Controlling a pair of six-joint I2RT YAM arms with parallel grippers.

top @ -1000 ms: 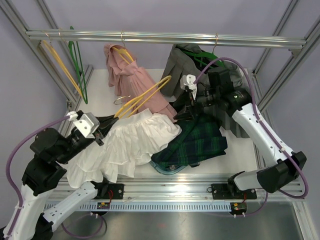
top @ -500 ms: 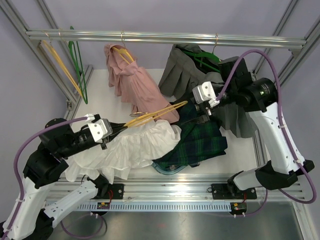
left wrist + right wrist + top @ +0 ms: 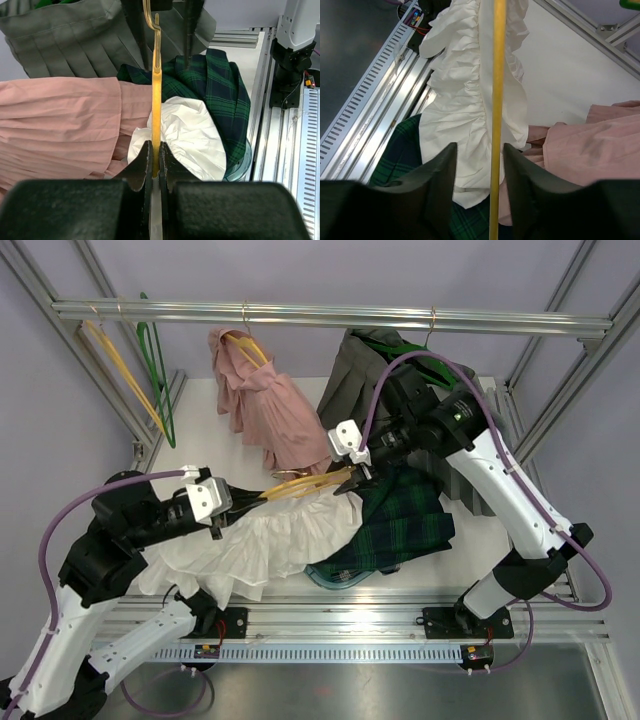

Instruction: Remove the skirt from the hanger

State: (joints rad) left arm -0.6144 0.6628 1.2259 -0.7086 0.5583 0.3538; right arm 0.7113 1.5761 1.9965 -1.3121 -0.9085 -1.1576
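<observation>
Along near-left table (image 3: 200,430) edge: left gripper (image 3: 155,150) clamped tight on yellow hanger (image 3: 156,100), holding it level and steady as anchor. White skirt (image 3: 270,540) lies bunched under hanger, spilling toward front edge; cannot tell whether waistband is clipped to bar. Farther in, right gripper (image 3: 479,150) straddles hanger bar, jaws apart, not gripping, probably lining up to brace far end or work fabric loose. Beyond: green plaid skirt (image 3: 400,525) heaped right; pink skirt (image 3: 270,405) and grey skirt (image 3: 355,390) hang from rail (image 3: 330,312).
</observation>
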